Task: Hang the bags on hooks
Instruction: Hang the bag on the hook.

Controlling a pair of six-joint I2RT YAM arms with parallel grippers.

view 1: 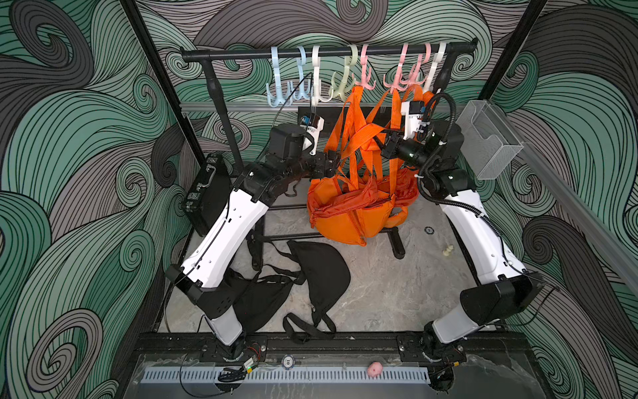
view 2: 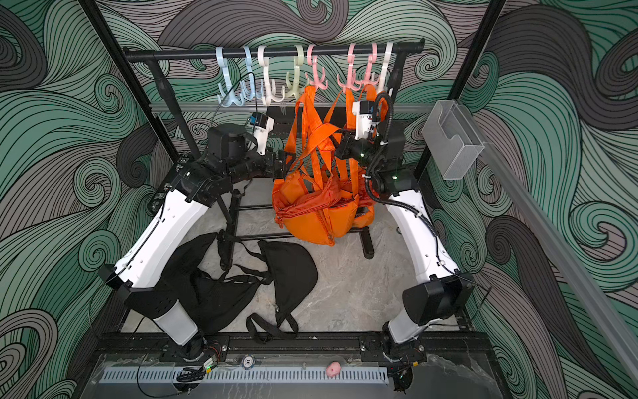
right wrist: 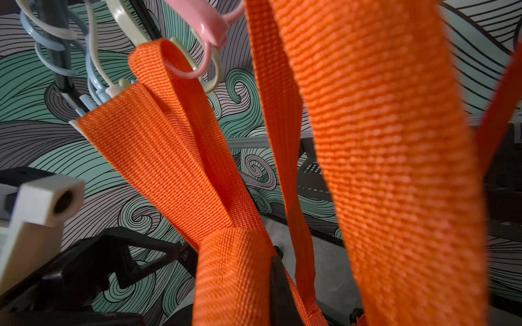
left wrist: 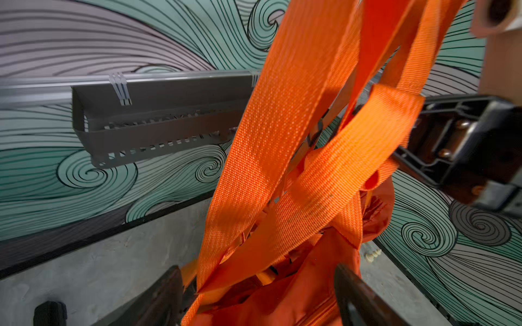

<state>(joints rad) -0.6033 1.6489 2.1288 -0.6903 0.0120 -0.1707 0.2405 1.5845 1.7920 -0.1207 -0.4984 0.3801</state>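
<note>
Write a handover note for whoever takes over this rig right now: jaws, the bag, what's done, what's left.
Left gripper: jaws open, orange straps between them, gripping nothing.
Right gripper: jaws shut on an orange strap.
Orange bag: hanging below the rail; a strap loop sits over a pink hook.
Done: strap on the hook.
Left: open the right jaws, draw both arms clear, check the bag holds. Black bags lie unhung on the table.
</note>
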